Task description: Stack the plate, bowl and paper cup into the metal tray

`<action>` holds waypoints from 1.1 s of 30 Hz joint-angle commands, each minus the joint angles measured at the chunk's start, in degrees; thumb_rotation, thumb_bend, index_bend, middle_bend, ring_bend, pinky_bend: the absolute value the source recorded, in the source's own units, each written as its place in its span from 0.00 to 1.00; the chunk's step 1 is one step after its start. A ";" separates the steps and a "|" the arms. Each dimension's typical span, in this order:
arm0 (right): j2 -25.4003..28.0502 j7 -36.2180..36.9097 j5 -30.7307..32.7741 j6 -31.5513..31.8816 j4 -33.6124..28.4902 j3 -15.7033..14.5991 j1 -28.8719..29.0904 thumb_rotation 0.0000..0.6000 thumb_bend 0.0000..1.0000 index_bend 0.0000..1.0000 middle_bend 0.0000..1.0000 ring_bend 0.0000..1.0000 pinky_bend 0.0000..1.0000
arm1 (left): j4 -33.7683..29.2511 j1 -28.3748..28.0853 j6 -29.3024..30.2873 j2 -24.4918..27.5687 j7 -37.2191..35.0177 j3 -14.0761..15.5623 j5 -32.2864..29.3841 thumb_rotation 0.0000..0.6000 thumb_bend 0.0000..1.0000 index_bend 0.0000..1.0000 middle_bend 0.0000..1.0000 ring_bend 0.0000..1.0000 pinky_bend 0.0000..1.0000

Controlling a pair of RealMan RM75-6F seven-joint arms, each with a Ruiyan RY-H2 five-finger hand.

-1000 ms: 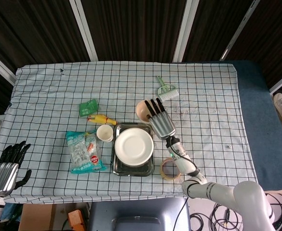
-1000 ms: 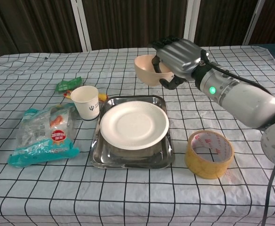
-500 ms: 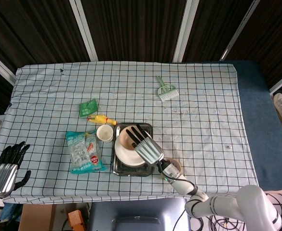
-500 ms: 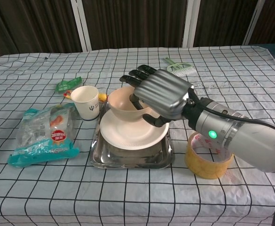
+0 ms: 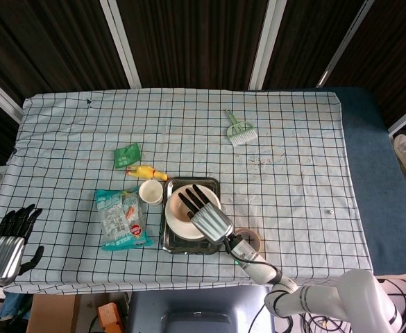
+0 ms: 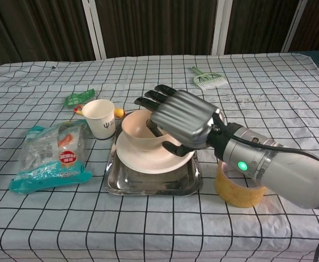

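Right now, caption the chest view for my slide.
Right hand holds bowl on plate in metal tray.

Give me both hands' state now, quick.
Left hand: holds nothing, off the table's edge; open.
Right hand: gripping the bowl over the plate.

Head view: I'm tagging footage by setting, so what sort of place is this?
Probably a lab or test room staged as a dining table: a checkered tablecloth covers one table, dark curtains hang behind it, and household items such as the metal tray and tape roll lie about.
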 commanded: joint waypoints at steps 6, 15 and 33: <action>1.21 -1.46 0.67 -0.98 -1.30 0.60 -0.59 1.00 0.43 0.43 0.05 0.00 0.03 | -0.03 -0.07 -0.14 0.00 0.02 -0.04 -0.09 1.00 0.41 0.00 0.00 0.00 0.07; 3.95 -0.50 0.02 -0.51 -4.88 0.95 -1.52 1.00 0.40 0.36 0.04 0.00 0.04 | 0.00 -0.10 -0.28 -0.14 0.23 -0.08 -0.27 1.00 0.41 0.00 0.00 0.00 0.07; -0.01 0.39 6.17 -2.56 -4.43 10.26 2.06 1.00 0.35 0.37 0.03 0.00 0.04 | -0.09 -0.04 0.10 0.30 -0.98 -0.18 -0.02 1.00 0.41 0.00 0.00 0.00 0.07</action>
